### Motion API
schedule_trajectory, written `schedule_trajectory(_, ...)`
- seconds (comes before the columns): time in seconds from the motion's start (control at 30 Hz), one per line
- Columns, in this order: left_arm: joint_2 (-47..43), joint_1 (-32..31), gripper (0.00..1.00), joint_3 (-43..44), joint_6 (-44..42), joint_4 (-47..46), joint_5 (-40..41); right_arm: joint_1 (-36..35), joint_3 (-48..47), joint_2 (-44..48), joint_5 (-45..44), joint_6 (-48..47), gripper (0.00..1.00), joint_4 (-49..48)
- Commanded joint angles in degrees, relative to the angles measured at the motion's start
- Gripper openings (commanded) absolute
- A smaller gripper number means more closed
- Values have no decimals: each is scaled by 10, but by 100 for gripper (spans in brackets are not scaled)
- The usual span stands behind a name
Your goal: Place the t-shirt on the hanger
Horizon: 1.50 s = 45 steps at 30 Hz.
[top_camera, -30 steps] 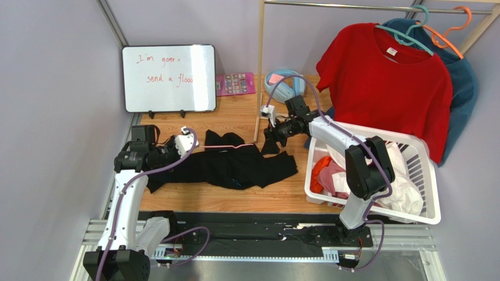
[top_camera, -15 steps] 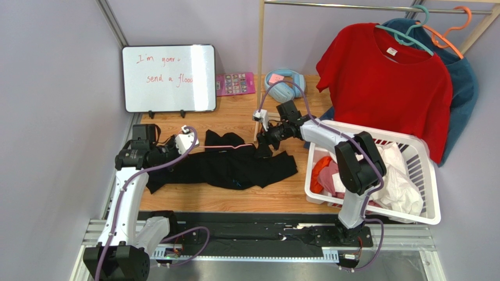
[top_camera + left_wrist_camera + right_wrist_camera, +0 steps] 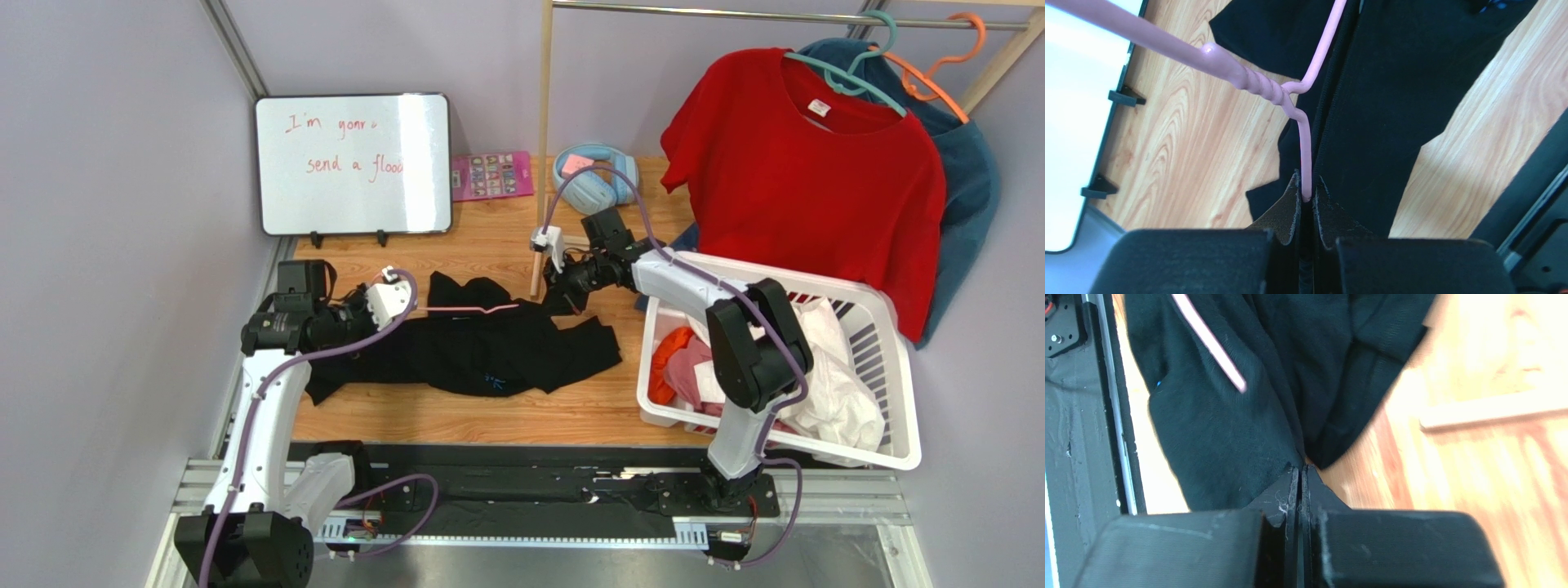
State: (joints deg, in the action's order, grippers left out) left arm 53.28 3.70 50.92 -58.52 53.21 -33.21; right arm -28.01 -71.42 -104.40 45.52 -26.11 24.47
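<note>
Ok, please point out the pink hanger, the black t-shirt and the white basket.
pink hanger (image 3: pixel 1254 82), left wrist view, twisted neck
black t-shirt (image 3: pixel 472 349), top external view, middle of cloth
white basket (image 3: pixel 877 368), top external view, slatted right wall

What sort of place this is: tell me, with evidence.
Probably a robot test cell staged as a laundry corner: plain partition walls, a clothes rail holding a red t-shirt, a white laundry basket.
</note>
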Motion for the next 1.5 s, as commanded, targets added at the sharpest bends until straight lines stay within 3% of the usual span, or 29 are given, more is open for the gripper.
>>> schedule_trajectory(0.0,8,10,0,-15,-86,-17,75,38,-36,68,4,-39,0,58)
schedule_trajectory(0.1,10,10,0,-7,-108,-12,68,42,-48,89,13,-59,0,87)
schedule_trajectory(0.17,10,7,0,8,-102,-1,21,40,-68,93,38,-66,0,103)
schedule_trajectory(0.37,32,-34,0,127,-18,37,-82,3,-111,103,53,-87,0,164)
schedule_trajectory(0.47,35,-50,0,154,-5,41,-109,-1,-161,97,62,-111,47,232)
schedule_trajectory(0.5,35,-50,0,159,-7,45,-113,-2,-166,99,60,-123,72,246)
schedule_trajectory(0.53,31,-51,0,162,-14,47,-117,-2,-168,110,60,-132,79,248)
schedule_trajectory(0.6,27,-51,0,170,-23,53,-130,-9,-168,120,54,-170,84,263)
schedule_trajectory(0.67,23,-55,0,177,-27,55,-133,-20,-180,131,48,-204,83,290)
schedule_trajectory(0.77,20,-67,0,188,-27,58,-134,-49,-200,138,35,-255,74,344)
schedule_trajectory(0.8,18,-70,0,190,-28,58,-138,-64,-200,141,22,-261,64,349)
schedule_trajectory(0.87,15,-83,0,197,-24,58,-146,-81,-199,147,5,-272,56,346)
schedule_trajectory(0.9,14,-88,0,199,-19,56,-146,-96,-200,147,-12,-274,46,344)
schedule_trajectory(1.03,7,-115,0,208,5,44,-145,-124,-217,137,-39,-279,26,354)
schedule_trajectory(1.13,2,-140,0,212,28,29,-129,-137,-244,132,-42,-266,22,363)
schedule_trajectory(1.47,6,-220,0,204,90,-35,-82,-165,-356,131,-12,-164,24,335)
